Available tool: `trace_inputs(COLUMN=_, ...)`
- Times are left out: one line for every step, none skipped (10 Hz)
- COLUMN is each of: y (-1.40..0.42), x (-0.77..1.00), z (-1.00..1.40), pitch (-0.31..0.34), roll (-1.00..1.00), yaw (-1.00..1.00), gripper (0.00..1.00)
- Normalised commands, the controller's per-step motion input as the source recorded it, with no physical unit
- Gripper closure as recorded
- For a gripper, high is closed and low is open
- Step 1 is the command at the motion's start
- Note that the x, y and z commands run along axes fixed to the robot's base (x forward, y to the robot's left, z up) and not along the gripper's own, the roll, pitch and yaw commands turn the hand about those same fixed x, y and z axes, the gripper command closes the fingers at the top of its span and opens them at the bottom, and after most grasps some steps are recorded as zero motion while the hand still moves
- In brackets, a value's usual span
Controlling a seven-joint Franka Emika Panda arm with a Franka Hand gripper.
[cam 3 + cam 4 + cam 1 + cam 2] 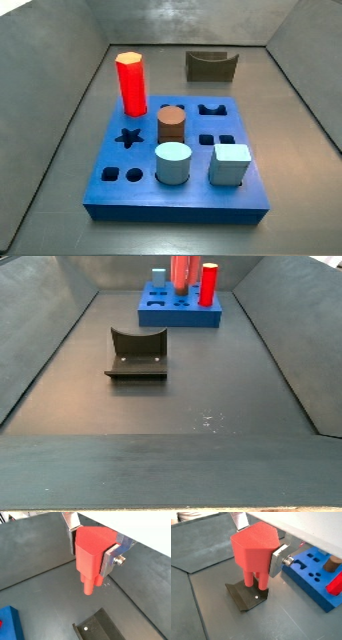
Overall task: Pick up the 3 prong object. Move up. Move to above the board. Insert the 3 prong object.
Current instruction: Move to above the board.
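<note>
Wrist views — pincer (256,556) grips 3 prong object (252,554) above dark floor (211,612).

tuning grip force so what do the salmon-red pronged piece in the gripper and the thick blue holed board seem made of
The salmon-red pronged piece, held between the gripper fingers above the floor, looks like matte moulded or printed plastic: uniform colour, soft edges, no shine. The thick blue board looks like similar matte plastic, possibly painted; its flat even faces leave this open.

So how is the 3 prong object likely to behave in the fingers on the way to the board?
The 3 prong object looks rigid, so it probably won't flex. Its flat faces sit between the gripper's fingers, so twisting seems unlikely. The thin prongs below look like the weakest part if they hit the board off-centre.
</note>
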Motion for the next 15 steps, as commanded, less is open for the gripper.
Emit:
trace_inputs(y=-1.0, x=-0.05, z=0.24, pitch=0.413, roll=0.05, yaw=-1.0, gripper=1.0)
trace_inputs(y=-1.0, x=-0.05, z=0.22, pitch=0.403, roll=0.05, yaw=-1.0, gripper=1.0)
trace_inputs(y=-1.0, x=-0.05, z=0.23, pitch=0.307, roll=0.02, yaw=-0.64, gripper=1.0)
trace_inputs(y=-1.0, x=-0.04, z=0.23, pitch=0.248, roll=-0.03, yaw=-0.48, gripper=1.0)
trace_inputs(y=-1.0, x=-0.04, z=0.23, pitch=0.162, roll=-0.04, yaw=-0.24, gripper=1.0)
trace_inputs(y=-1.0, x=-0.04, z=0.24, pitch=0.121, roll=-0.04, yaw=-0.12, gripper=1.0)
trace_inputs(y=-1.0, x=-0.04, z=0.24, pitch=0.091, roll=-0.02, yaw=-0.05, gripper=1.0)
trace_inputs(y=-1.0, x=-0.04, z=0.25, pitch=0.072, roll=-0.02, yaw=-0.03, gripper=1.0)
trace_inputs(y=-1.0, x=-0.03, z=0.26, pitch=0.059, roll=0.0, yaw=0.0, gripper=1.0)
trace_inputs(y=-1.0, x=-0.03, z=0.26, pitch=0.065, roll=0.0, yaw=0.0, gripper=1.0)
trace_inputs(y=-1.0, x=-0.01, z=0.27, pitch=0.076, roll=0.0, yaw=0.01, gripper=1.0)
trace_inputs(y=-0.84, x=0.01, z=0.23, pitch=0.093, roll=0.01, yaw=0.01, gripper=1.0)
trace_inputs(y=-0.65, x=0.03, z=0.18, pitch=0.105, roll=0.01, yaw=0.01, gripper=1.0)
trace_inputs(y=-0.32, x=0.06, z=0.1, pitch=0.123, roll=0.01, yaw=0.01, gripper=1.0)
trace_inputs(y=-0.2, x=0.06, z=0.07, pitch=0.123, roll=0.01, yaw=0.01, gripper=1.0)
